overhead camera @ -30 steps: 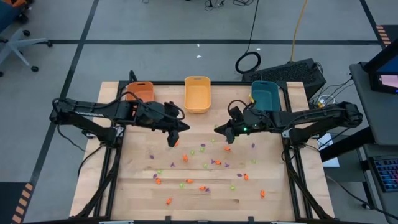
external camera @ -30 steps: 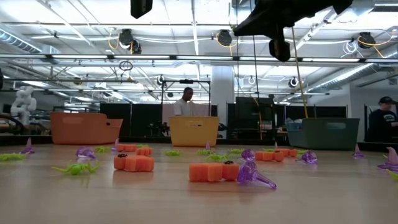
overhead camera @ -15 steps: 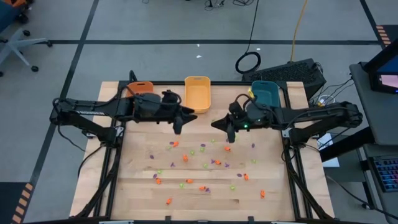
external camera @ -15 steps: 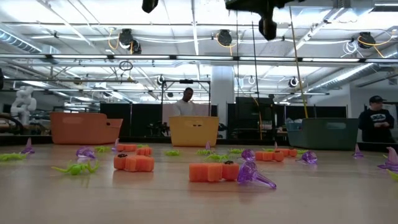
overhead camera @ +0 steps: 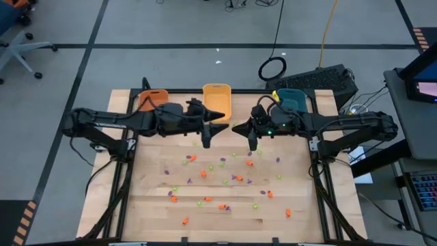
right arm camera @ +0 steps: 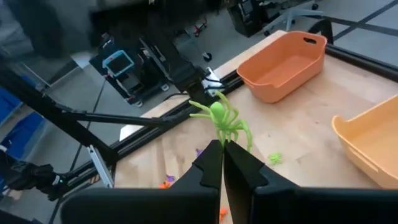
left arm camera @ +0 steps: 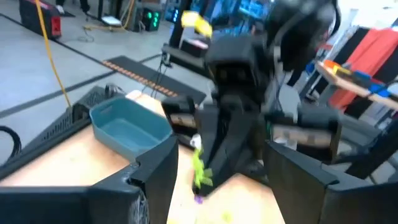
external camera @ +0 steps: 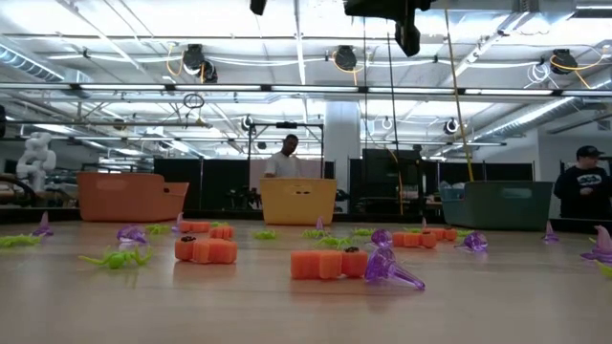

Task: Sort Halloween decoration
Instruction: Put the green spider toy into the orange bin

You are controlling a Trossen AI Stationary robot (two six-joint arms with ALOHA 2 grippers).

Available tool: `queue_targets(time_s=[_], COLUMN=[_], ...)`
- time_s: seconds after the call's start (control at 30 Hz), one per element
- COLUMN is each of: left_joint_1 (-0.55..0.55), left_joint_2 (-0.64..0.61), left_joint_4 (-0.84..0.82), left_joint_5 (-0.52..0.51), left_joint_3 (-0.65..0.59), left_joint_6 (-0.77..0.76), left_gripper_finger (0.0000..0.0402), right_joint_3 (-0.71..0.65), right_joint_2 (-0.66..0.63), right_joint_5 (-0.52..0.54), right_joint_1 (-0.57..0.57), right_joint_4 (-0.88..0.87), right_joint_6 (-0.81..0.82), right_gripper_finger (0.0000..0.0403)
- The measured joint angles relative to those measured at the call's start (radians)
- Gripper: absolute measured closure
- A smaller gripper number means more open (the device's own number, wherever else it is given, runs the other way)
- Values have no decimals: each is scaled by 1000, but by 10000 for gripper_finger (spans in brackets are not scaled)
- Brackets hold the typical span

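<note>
Small orange, green and purple Halloween decoration pieces lie scattered over the wooden table. My right gripper hovers above the table's far middle, shut on a green spider trinket. My left gripper faces it from the left, near the yellow bin. In the left wrist view my left gripper is open with nothing between its fingers. That view also shows the spider at the tips of the right gripper. My right gripper pinches the green spider by its lower legs between its two fingertips. The fingers come nearly level from the table's right. The spider's body and other legs stick out past the tips, lifted clear of the table.
Three bins stand along the far edge: orange, yellow, and teal. A black frame borders the table. Beyond it, the low view shows one person behind the yellow bin and another at the right.
My right gripper has risen with the green spider and rolled a little. My left gripper has gone toward the table's far right, nearer the right gripper, and has tipped up from a slant to nearly level.
</note>
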Motion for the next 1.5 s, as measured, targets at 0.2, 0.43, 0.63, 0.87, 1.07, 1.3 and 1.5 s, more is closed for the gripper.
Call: queue_targets(time_s=[0.2,0.43,0.63,0.87,1.07,1.3,1.5], left_joint_1=[-2,-3,-2,-2,-2,-2,-1], left_joint_2=[65,121,148,152,152,152,152], left_joint_4=[51,102,103,102,90,44,46], left_joint_5=[-3,-35,-52,-52,-52,-48,-46], left_joint_3=[0,0,0,0,0,0,0], left_joint_6=[24,20,20,20,18,18,18], left_gripper_finger=[168,169,169,179,234,289,325], right_joint_3=[0,0,0,-1,-1,-1,-1], right_joint_2=[1,0,0,0,0,0,0], right_joint_5=[-4,-3,-4,-4,-4,-4,-3], right_joint_1=[0,-6,-6,-6,-6,-6,-6], right_joint_4=[-40,-43,-46,-73,-75,-75,-75], right_joint_6=[0,-19,-23,-27,-27,-23,-20], right_gripper_finger=[403,403,403,403,403,403,403])
